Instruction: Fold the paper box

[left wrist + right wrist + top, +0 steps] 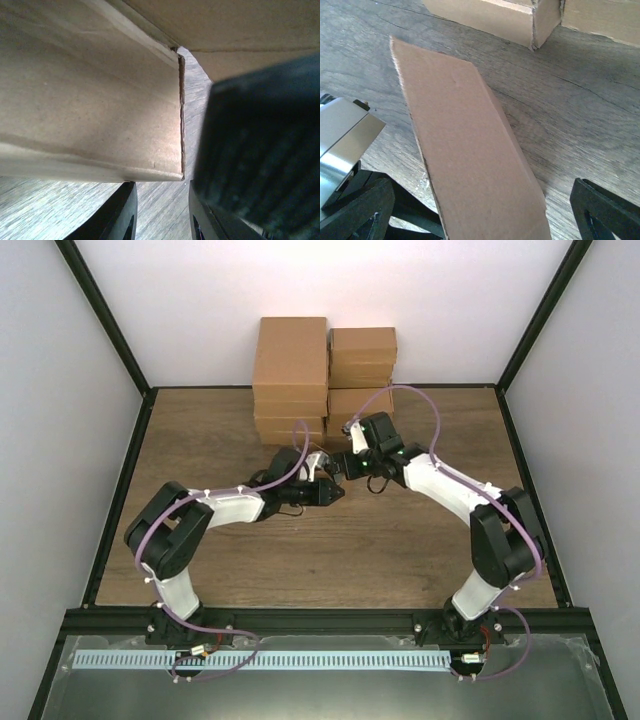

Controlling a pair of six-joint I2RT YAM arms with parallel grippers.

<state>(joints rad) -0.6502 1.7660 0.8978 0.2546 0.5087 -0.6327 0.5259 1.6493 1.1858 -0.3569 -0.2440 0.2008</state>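
Observation:
The paper box is tan-brown cardboard. In the right wrist view, one long panel of it slants up from the wood table. My right gripper is wide open, with that panel between its fingers and touching neither. In the left wrist view a box wall fills the upper left, its corner just above the tips of my left gripper. That gripper's jaws stand part open with bare table between them. From above, both grippers meet at mid-table and hide most of the box.
Two stacks of larger brown cartons stand against the back wall, just behind the grippers; their lower edges show in the right wrist view. A dark blurred block, part of the other arm, crowds the left wrist view's right side.

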